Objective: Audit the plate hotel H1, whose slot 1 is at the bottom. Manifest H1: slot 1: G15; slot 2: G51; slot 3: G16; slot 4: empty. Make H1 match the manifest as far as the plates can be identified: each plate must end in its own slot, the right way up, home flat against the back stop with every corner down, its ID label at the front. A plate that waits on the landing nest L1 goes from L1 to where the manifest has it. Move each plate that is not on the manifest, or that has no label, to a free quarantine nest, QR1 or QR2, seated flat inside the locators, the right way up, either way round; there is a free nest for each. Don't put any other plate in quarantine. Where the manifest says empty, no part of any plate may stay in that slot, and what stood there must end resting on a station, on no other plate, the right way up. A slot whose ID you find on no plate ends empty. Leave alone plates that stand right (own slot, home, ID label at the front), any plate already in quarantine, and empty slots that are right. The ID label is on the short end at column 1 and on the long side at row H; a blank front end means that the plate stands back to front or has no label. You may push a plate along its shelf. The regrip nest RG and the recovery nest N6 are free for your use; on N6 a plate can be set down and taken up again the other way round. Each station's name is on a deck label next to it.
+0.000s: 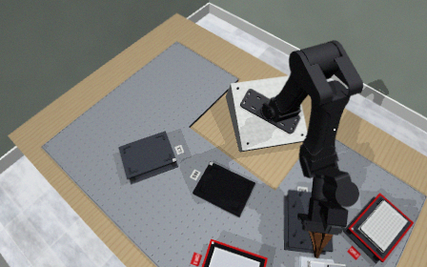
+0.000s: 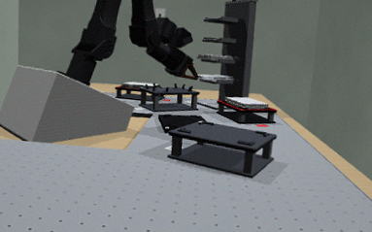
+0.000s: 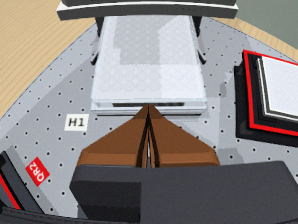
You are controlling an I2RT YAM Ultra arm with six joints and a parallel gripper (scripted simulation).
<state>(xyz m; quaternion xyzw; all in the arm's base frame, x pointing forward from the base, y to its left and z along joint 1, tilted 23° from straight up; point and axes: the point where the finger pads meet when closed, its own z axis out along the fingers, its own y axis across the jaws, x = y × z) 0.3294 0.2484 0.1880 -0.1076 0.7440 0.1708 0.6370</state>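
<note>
Plate hotel H1 (image 2: 242,15) holds a clear-white plate (image 2: 215,78) (image 3: 150,82) in its lowest slot and another pale plate (image 2: 210,58) in the slot above. The two upper shelves (image 2: 219,40) look bare. My gripper (image 1: 317,255) (image 2: 197,78) (image 3: 148,112) is shut and empty, its fingertips at the front end of the lowest plate, seemingly touching it. A dark strip shows on that end, partly behind the fingertips; no ID is readable. Pale plates sit on QR1 (image 1: 212,245) (image 2: 224,103) and QR2 (image 1: 406,220) (image 2: 122,88). Landing nest L1 (image 1: 148,154) (image 2: 229,133) bears no plate.
Regrip nest RG (image 1: 294,224) (image 2: 170,92), with upright pegs, stands below my wrist and bears no plate. Recovery nest N6 (image 1: 224,188) is dark and bare, beside L1. In the wrist view, a broad dark edge with a pale rim crosses above the lowest plate.
</note>
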